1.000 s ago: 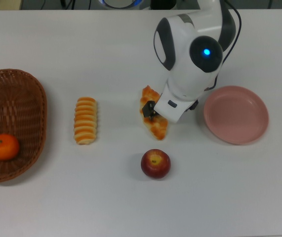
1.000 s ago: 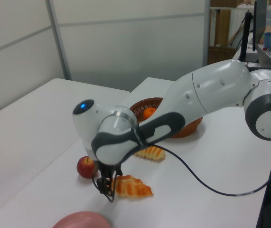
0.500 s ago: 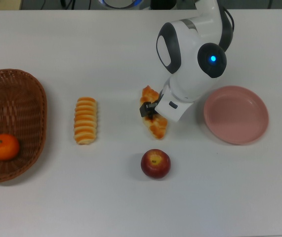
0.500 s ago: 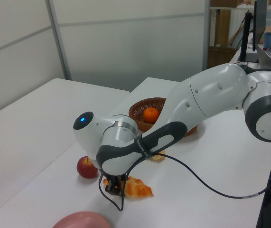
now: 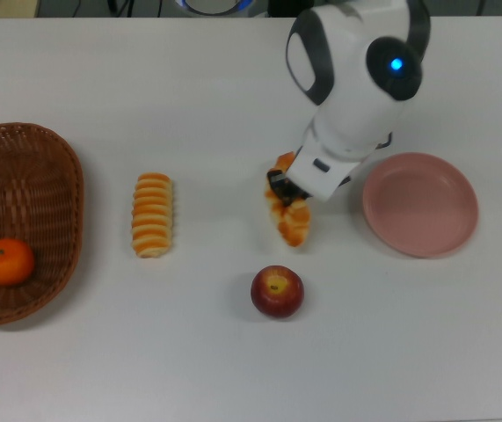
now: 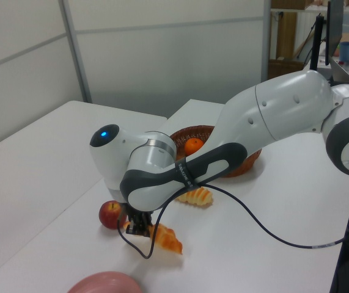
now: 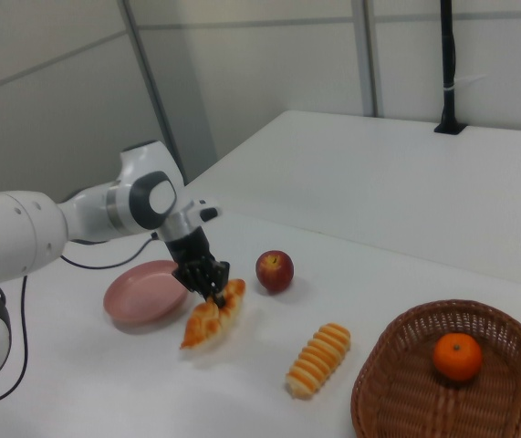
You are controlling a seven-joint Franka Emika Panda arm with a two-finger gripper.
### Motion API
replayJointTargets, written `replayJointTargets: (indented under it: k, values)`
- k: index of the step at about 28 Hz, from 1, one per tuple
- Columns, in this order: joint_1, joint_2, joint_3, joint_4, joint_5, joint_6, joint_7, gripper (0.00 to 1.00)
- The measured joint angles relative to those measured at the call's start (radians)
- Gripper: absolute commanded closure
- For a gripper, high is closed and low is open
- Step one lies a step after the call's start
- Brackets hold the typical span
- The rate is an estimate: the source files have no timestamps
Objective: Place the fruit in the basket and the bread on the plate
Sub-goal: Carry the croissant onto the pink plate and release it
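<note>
White tabletop (image 5: pixel 189 352) carrying 2 loaves, 2 fruits, 1 plate and 1 basket. Gripper (image 5: pixel 283 186) jaws are clamped on the upper end of the braided loaf (image 5: pixel 292 219), which hangs tilted with its lower tip near the tabletop, between the apple (image 5: pixel 277 292) and the pink plate (image 5: pixel 420 204). Ridged roll (image 5: pixel 152 214) lies flat toward the top view's left, well apart from the arm. Wicker basket (image 5: pixel 22 220) sits at the top view's left edge and holds the mandarin (image 5: pixel 8 262).
</note>
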Motion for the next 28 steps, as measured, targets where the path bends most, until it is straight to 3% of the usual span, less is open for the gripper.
replayJointTargets:
  k: [4, 14, 16, 17, 25, 27, 28]
  values:
    - [0.001, -0.006, 0.045, 0.024, 0.000, 0.000, 0.031, 1.00]
    - [0.020, -0.006, 0.215, 0.054, -0.001, 0.071, 0.096, 1.00]
    - [0.045, -0.001, 0.229, 0.053, -0.001, 0.143, 0.102, 0.87]
    - [0.056, 0.003, 0.230, 0.052, -0.001, 0.170, 0.103, 0.85]
    - [0.109, 0.069, 0.231, 0.049, -0.040, 0.319, 0.106, 0.84]
    - [0.106, 0.083, 0.230, 0.049, -0.056, 0.327, 0.106, 0.51]
    - [0.104, 0.086, 0.229, 0.049, -0.059, 0.328, 0.106, 0.26]
